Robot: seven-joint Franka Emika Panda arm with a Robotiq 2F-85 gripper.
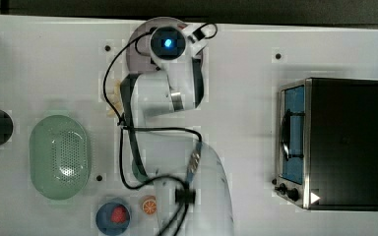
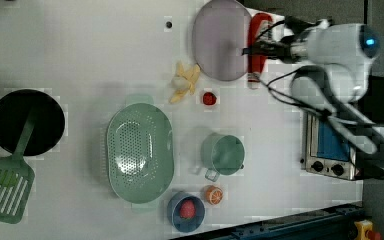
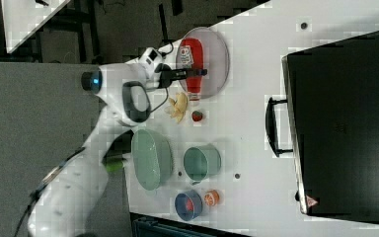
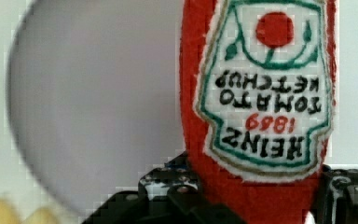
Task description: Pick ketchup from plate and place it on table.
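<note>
White table (image 3: 256, 74) holds several things while my gripper (image 4: 256, 196) clamps the ketchup (image 4: 261, 93) (lifting off the plate (image 4: 93, 102)); placing remains.

In the left view, the plate (image 2: 219, 45) lies far on the table (image 2: 80, 45), with the ketchup (image 2: 258, 37) at the plate's right edge. The basket (image 2: 139, 152) lies nearer, the cup (image 2: 224, 155) to its right, and the bowl (image 2: 186, 212) nearest.
</note>
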